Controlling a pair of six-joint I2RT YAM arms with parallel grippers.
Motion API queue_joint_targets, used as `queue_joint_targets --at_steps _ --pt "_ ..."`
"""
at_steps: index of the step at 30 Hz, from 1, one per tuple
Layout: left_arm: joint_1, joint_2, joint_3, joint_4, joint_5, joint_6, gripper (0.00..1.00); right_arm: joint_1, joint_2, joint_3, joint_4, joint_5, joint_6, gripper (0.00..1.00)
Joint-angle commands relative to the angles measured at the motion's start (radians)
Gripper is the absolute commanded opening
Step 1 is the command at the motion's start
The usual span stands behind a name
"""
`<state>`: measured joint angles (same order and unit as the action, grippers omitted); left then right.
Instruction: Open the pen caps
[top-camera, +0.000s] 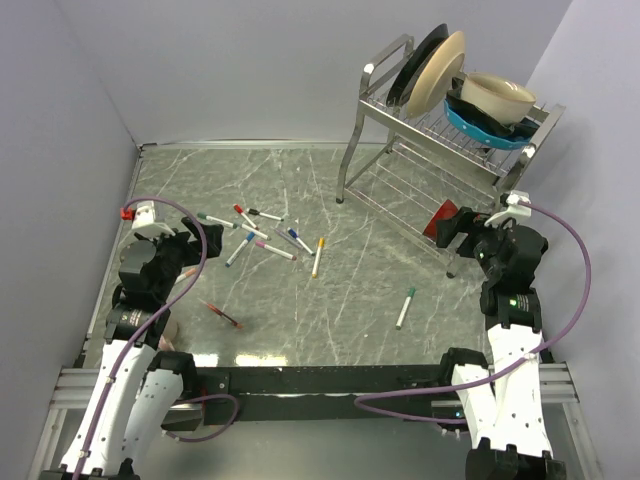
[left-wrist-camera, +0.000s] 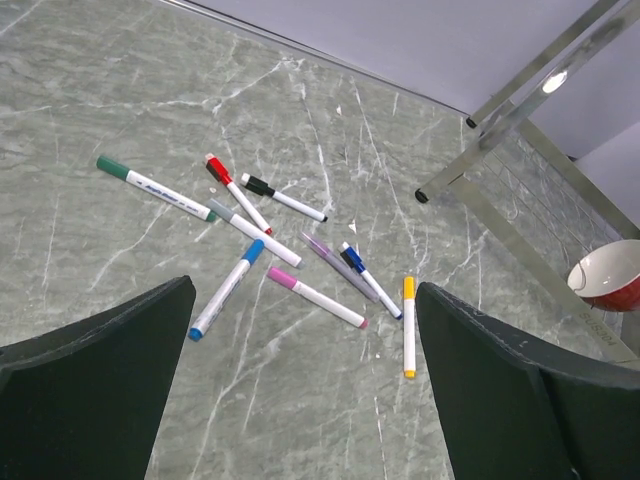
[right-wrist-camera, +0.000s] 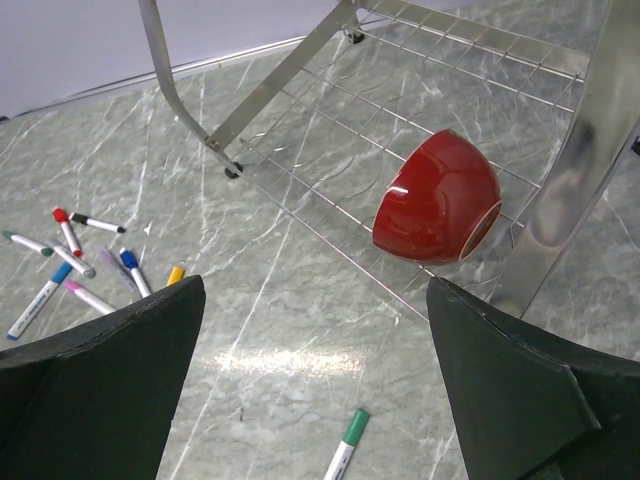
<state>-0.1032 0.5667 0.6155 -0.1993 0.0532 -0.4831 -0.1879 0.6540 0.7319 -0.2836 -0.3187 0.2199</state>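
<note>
Even bright overhead light; soft shadows; glare patch on marble table (right-wrist-camera: 290, 360); all views sharp

Table (top-camera: 300, 320): grey-green marble, white veins. Pen caps (left-wrist-camera: 214, 165): green, red, black, blue, pink, yellow. Barrels (left-wrist-camera: 165, 192): white. Bowl (right-wrist-camera: 437, 195): red, white inside. Rack (top-camera: 357, 130): silver.

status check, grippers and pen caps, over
Left gripper open, empty. Right gripper open, empty. Pen caps all look on, markers clustered on table. Nothing blocking them.
</note>
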Motion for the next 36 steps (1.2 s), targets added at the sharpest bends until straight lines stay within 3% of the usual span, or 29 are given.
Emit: queue_joint_targets --at_steps 1,8,10,11,12,15,20,28,36 --pt "0.007 -0.002 0.038 0.043 0.027 0.005 0.99 -0.01 -0.01 0.027 0.04 -0.013 0.007 1.0" --pt "0.005 -0.007 0.038 0.044 0.043 0.006 0.99 -0.015 -0.011 0.001 0.037 -0.201 -0.098 1.0" --pt "0.005 -0.008 0.038 0.044 0.05 0.006 1.0 -0.015 -0.01 -0.012 0.017 -0.351 -0.181 1.0" --pt "0.007 -0.01 0.038 0.044 0.051 0.006 0.99 -0.013 -0.007 -0.014 -0.003 -0.411 -0.309 1.0" --pt "0.005 -0.01 0.038 0.044 0.056 0.005 0.99 -0.012 -0.004 -0.012 -0.081 -0.563 -0.392 1.0" --pt "0.005 -0.007 0.038 0.05 0.068 0.006 1.0 0.04 0.018 0.05 -0.378 -0.665 -0.813 1.0" --pt "0.005 -0.002 0.041 0.051 0.089 0.009 0.99 0.278 0.073 0.097 -0.568 -0.476 -1.162 1.0" --pt "0.005 -0.019 0.039 0.047 0.094 0.008 1.0 0.433 0.277 0.055 -0.71 -0.235 -1.735 1.0" --pt "0.005 -0.028 0.038 0.049 0.1 0.008 0.99 0.481 0.438 0.011 -0.692 -0.027 -1.884 0.94"
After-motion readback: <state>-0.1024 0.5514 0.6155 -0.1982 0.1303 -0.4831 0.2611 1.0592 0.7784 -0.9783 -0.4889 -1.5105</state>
